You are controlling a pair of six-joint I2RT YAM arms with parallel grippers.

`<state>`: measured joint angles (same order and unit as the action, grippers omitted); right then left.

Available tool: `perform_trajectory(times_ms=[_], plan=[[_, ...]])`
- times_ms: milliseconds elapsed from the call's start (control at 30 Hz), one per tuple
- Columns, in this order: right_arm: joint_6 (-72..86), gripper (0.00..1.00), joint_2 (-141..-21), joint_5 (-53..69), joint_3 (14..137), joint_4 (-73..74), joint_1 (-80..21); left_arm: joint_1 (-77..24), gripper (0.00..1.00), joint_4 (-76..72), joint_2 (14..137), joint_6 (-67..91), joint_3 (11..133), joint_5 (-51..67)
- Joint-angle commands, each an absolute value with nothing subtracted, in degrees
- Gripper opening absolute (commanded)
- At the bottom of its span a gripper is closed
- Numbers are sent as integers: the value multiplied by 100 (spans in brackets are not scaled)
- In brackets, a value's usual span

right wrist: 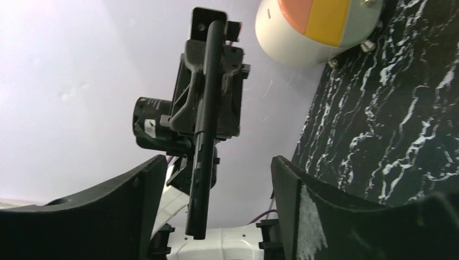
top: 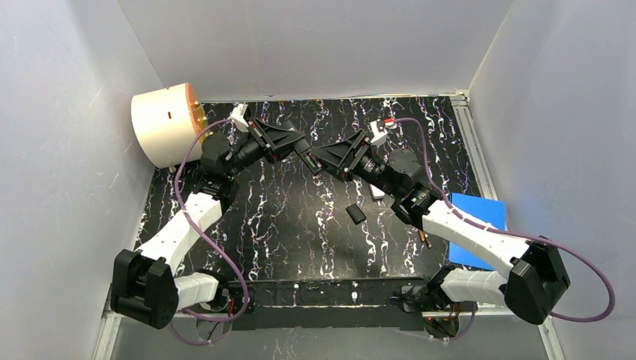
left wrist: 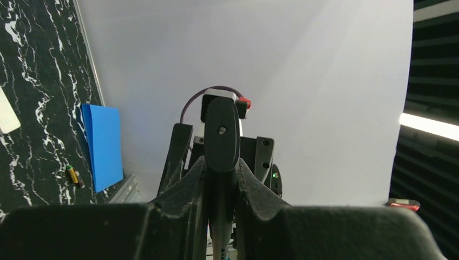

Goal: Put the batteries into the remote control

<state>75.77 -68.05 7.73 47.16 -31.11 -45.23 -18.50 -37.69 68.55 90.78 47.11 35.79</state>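
My left gripper (left wrist: 222, 181) is shut on the black remote control (left wrist: 222, 135), which lies level between its fingers above the middle of the table. The right wrist view shows that remote control (right wrist: 204, 130) edge-on, hanging between the wide-open jaws of my right gripper (right wrist: 216, 179), nearer its left finger (right wrist: 116, 200) and apart from both fingers. From above, the left gripper (top: 298, 146) and the right gripper (top: 315, 161) meet tip to tip. One green-and-gold battery (left wrist: 72, 174) lies on the table beside the blue sheet, also seen as a battery (top: 425, 240) in the left wrist view.
A small flat black piece (top: 355, 214) lies mid-table, and a white object (top: 377, 193) sits half under my right arm. The blue sheet (top: 480, 225) is at the right edge. A white drum with an orange face (top: 161, 124) stands at the back left. Walls close in on three sides.
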Motion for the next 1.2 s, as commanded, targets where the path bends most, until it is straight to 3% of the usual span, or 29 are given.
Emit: perform_trajectory(times_ms=[0, 167, 267, 500, 600, 867, 1167], plan=[[6977, 82, -6445, 907, 5003, -2808, -4248, -1795, 0, -3832, 6550, 8165, 4873, 3701], [6300, 84, -5963, 858, 5224, -1796, -3880, -1613, 0, -3628, 6319, 7381, 4682, 3701], [5537, 84, -5798, 712, 5602, -228, -3596, -1524, 0, -3044, 6099, 6870, 4643, 3635], [2976, 78, -6686, 244, 6269, 2923, -3388, -1477, 0, -1691, 5559, 6284, 4400, 2957], [2207, 77, -6963, -150, 5916, 3157, -3438, -1468, 0, -1425, 5452, 6262, 4334, 2779], [1076, 90, -7960, -778, 5523, 3271, -4152, -1435, 0, -1038, 5450, 6171, 4333, 2761], [903, 88, -8865, -1007, 5521, 2913, -4408, -1397, 0, -940, 5692, 6264, 4418, 2882]])
